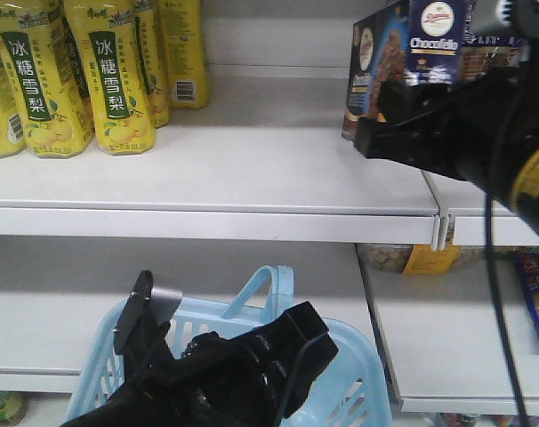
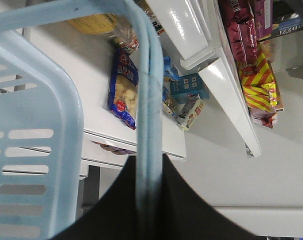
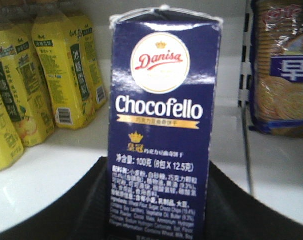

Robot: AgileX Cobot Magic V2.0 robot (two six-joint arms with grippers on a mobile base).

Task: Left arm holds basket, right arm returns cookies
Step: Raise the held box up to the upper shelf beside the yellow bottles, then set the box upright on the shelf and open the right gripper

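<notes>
The basket point(image 1: 354, 360) is being held low in front of the lower shelf point(image 1: 447, 342) by the left arm point(image 1: 225, 374); its inside is mostly hidden behind the arm, so any contents cannot be told; in the left wrist view the looped handle point(image 2: 147, 115) is being clamped between the jaws of the left gripper point(image 2: 149, 200), running straight up from them.

The cookies point(image 3: 159, 130) are being held upright in the right gripper point(image 1: 403, 124), closed on the lower part of the box; the box is being kept at the right end of the upper shelf point(image 1: 225, 169), though contact with the shelf cannot be told.

White supermarket shelving is being faced; yellow bottles point(image 1: 118, 71) are standing at the left of the upper shelf; a clear bag of round biscuits point(image 3: 284, 70) is standing just right of the cookies, beyond a divider; a blue snack packet point(image 2: 124, 87) is lying on the lower shelf; maroon packets point(image 2: 246, 30) are being seen on a neighbouring shelf.
</notes>
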